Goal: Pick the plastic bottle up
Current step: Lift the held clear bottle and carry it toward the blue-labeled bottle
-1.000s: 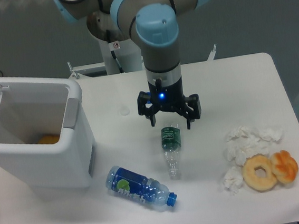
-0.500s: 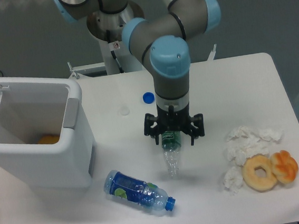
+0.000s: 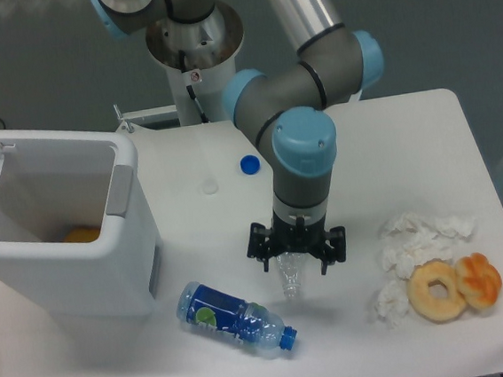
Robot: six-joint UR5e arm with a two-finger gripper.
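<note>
The plastic bottle lies on the white table near its middle front, its clear capless neck pointing toward the front edge. My gripper hangs straight down over the bottle's body and hides the label band. Its fingers stand spread wide, one on each side of the bottle, so the gripper is open above it. The fingers do not touch the bottle.
A larger bottle with a blue label and blue cap lies front left of the gripper. A white bin stands at left. A loose blue cap lies behind. Crumpled tissues and two donuts sit at right.
The gripper has come forward and down over the small bottle, now covering its label. The larger bottle has shifted slightly. The blue cap behind the arm has come into view.
</note>
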